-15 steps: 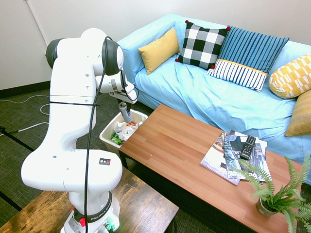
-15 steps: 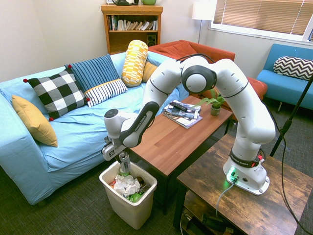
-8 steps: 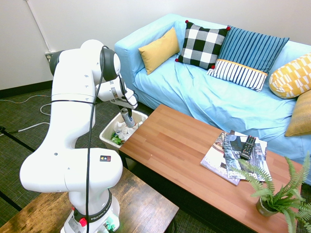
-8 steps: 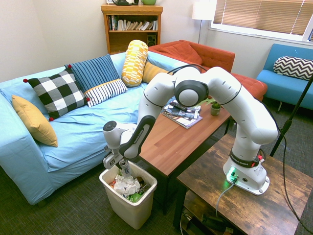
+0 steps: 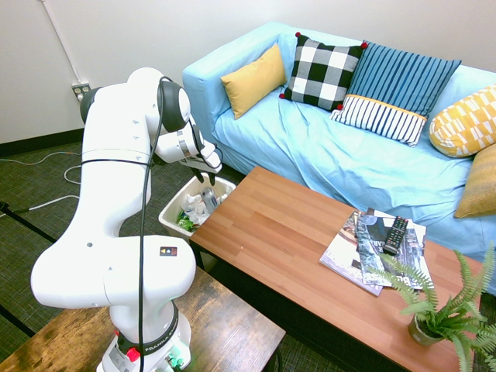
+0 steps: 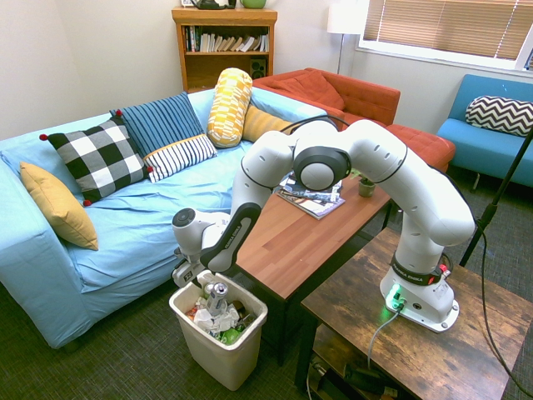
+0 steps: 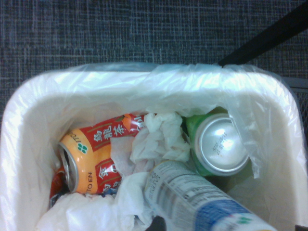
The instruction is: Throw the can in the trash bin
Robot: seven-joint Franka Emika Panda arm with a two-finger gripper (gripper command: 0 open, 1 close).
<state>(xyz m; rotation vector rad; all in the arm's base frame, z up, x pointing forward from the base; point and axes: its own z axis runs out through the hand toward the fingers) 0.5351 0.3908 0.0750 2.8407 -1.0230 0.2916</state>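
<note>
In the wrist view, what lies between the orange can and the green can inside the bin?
Crumpled white tissue paper fills the gap between the orange can and the green can in the trash bin; the wrist view shows it.

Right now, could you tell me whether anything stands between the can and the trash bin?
Nothing visible does. The can is already at the open mouth of the trash bin, right over the crumpled paper inside.

Wooden coffee table (image 5: 287, 232) with magazines (image 5: 364, 252), remote (image 5: 395, 234), potted fern (image 5: 438, 310).
</note>
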